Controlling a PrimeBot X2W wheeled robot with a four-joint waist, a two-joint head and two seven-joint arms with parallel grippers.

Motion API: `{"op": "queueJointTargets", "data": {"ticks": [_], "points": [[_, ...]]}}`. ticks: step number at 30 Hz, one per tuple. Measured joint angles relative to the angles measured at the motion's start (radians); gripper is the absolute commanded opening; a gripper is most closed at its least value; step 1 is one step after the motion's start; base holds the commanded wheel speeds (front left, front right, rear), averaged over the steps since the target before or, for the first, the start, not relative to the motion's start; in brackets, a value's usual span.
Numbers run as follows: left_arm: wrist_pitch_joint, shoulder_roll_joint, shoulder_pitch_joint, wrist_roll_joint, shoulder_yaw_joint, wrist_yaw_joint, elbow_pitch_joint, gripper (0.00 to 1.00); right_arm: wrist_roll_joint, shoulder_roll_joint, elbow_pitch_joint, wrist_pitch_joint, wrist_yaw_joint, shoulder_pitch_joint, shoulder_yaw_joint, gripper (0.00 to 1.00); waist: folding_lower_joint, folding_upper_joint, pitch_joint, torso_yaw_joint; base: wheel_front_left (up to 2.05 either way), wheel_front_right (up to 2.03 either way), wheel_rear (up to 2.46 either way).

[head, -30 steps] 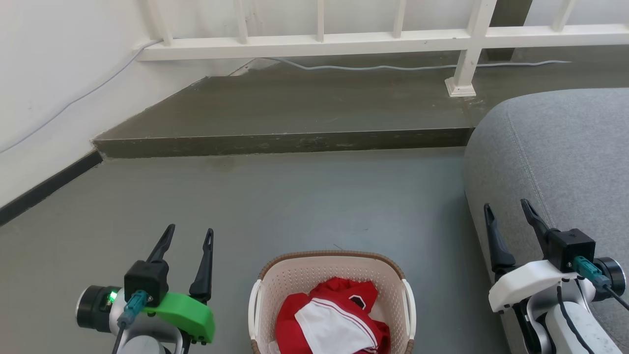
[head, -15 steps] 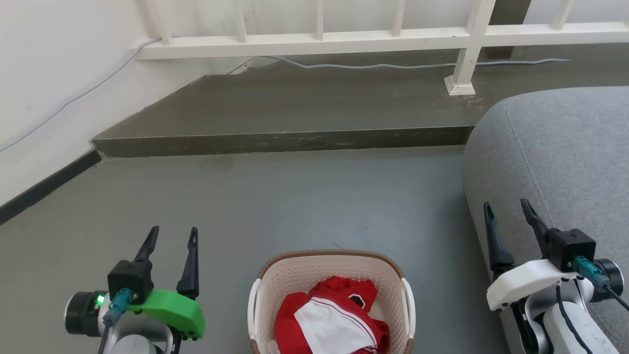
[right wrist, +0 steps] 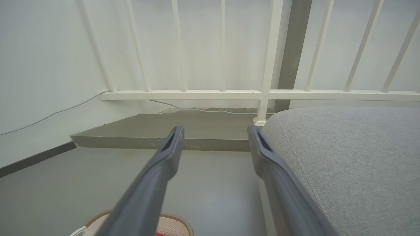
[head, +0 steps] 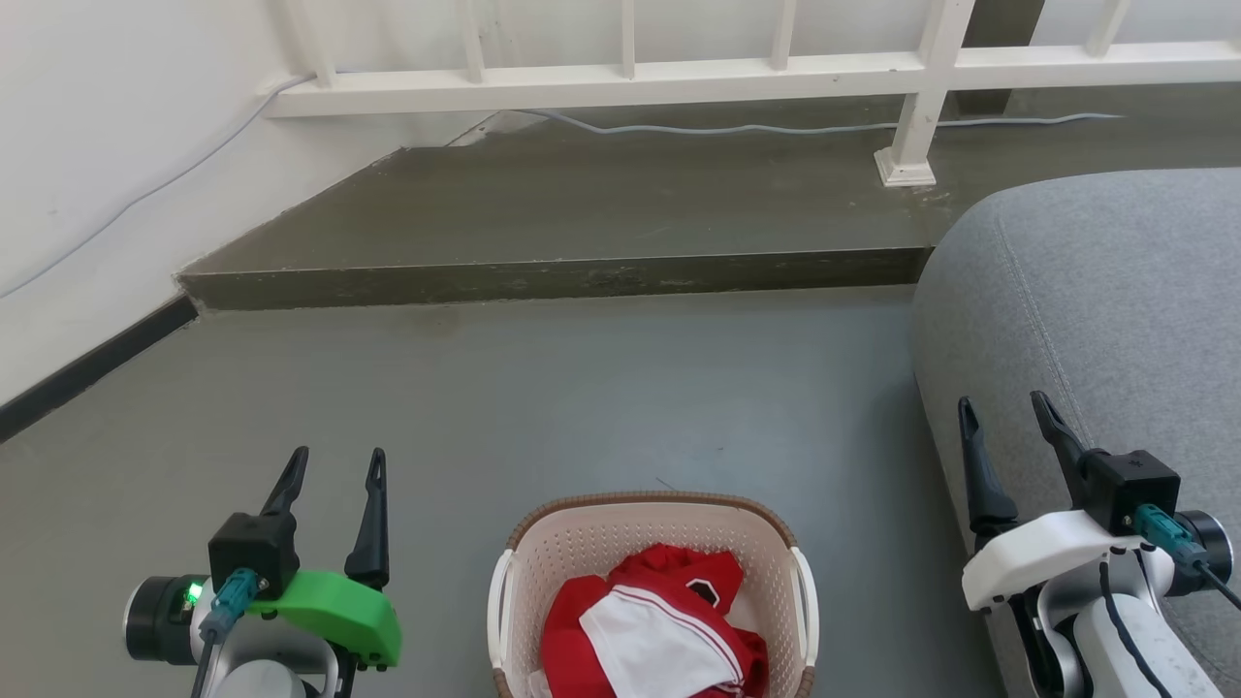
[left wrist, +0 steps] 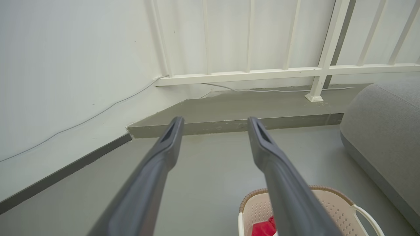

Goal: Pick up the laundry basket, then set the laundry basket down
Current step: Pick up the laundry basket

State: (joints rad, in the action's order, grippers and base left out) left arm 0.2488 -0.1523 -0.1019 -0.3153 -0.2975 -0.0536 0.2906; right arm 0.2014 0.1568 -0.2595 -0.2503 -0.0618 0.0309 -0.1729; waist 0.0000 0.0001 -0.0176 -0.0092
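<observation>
The laundry basket point(head: 593, 545) is perforated matt plastic, the sofa point(head: 1096, 291) woven cloth, the floor point(head: 582, 388) smooth.

Left gripper point(head: 339, 453): low on the left, fingers parted, tips pointing forward.
Right gripper point(head: 1001, 398): low on the right, fingers parted likewise.

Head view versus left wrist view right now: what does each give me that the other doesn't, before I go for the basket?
Head view, not left wrist: the right pincer, open by the grey sofa, and the white cloth lying on the red clothes. Left wrist view, not head: the tall railing bars rising up the white wall. Both: the left pincer, open and holding nothing, the laundry basket on the floor, the raised step and the grey sofa.
</observation>
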Motion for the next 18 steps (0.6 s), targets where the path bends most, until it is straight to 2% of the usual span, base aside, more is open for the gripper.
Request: {"op": "queueJointTargets", "data": {"ticks": [18], "points": [[0.0, -0.001, -0.002, 0.003, -0.013, 0.001, -0.015, 1.0, -0.011, -0.01, 0.003, 0.0, 0.012, 0.0, 0.004, 1.0, -0.0001, 0.0, 0.036, -0.003, 0.0, 0.0, 0.0]]}}
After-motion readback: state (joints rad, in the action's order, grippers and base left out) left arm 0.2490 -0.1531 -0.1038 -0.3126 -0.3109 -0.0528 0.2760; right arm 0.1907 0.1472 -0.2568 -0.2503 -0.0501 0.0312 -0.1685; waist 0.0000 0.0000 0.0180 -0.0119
